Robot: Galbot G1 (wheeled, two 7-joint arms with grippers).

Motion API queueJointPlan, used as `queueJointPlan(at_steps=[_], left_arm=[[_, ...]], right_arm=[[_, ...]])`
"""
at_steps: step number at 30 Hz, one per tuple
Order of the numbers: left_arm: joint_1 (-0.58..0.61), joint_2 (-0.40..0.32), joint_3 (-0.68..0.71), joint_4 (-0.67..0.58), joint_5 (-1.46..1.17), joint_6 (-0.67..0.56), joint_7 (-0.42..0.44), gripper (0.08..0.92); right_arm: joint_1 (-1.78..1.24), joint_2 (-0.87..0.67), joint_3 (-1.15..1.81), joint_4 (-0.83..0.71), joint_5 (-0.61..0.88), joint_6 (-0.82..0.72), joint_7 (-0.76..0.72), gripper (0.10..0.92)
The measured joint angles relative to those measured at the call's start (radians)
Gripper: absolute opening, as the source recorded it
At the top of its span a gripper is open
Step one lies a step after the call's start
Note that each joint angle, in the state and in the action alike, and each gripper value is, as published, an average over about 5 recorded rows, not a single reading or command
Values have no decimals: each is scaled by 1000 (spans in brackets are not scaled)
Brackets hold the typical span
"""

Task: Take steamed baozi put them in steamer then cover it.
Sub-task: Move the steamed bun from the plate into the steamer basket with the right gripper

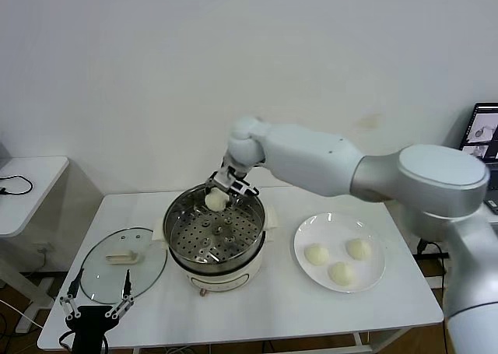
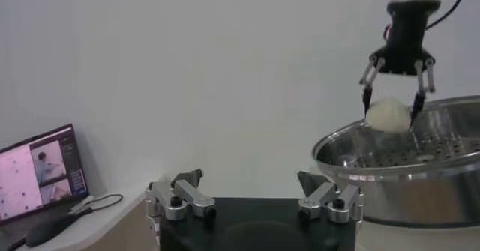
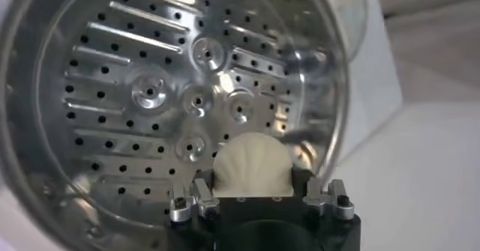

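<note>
Right gripper point(image 1: 219, 191) clamps one baozi point(image 1: 215, 201) over steamer point(image 1: 215, 233). Three buns point(image 1: 340, 273) on plate point(image 1: 305, 243). One cover point(image 1: 123, 264) on table. Left gripper point(image 1: 97, 298) parked, fingers spread.

Steamer point(image 1: 215, 237) sits mid-surface point(image 1: 272, 299), mouth open, nothing over it except right pincer point(image 1: 221, 189) w/ a baozi point(image 1: 215, 201) clamped, hanging just inside the far rim; rest of perforated tray bare, so room to come down at near and left parts. Right arm spans from the right over the gap btwn steamer and plate point(image 1: 373, 280), blocking high passage there. Cover point(image 1: 123, 264) lies flat left of steamer, just beside it, handle up, open air above. Left pincer point(image 1: 98, 303) raised above surface's near-left edge, fingers spread, near cover's rim. Three baozi on plate, right side, open from above. Front strip of surface bare.
</note>
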Motion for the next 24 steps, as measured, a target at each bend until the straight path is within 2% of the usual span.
queueJointPlan(at_steps=[14, 21, 24], left_arm=[[-14, 2, 2, 11, 1, 0, 2, 823], [-9, 1, 2, 2, 7, 1, 2, 823], [-7, 2, 2, -3, 7, 1, 3, 823]], right_arm=[[-71, 89, 24, -154, -239, 186, 68, 644], [-75, 99, 32, -184, -271, 225, 81, 798], [-66, 96, 35, -183, -262, 227, 75, 819]])
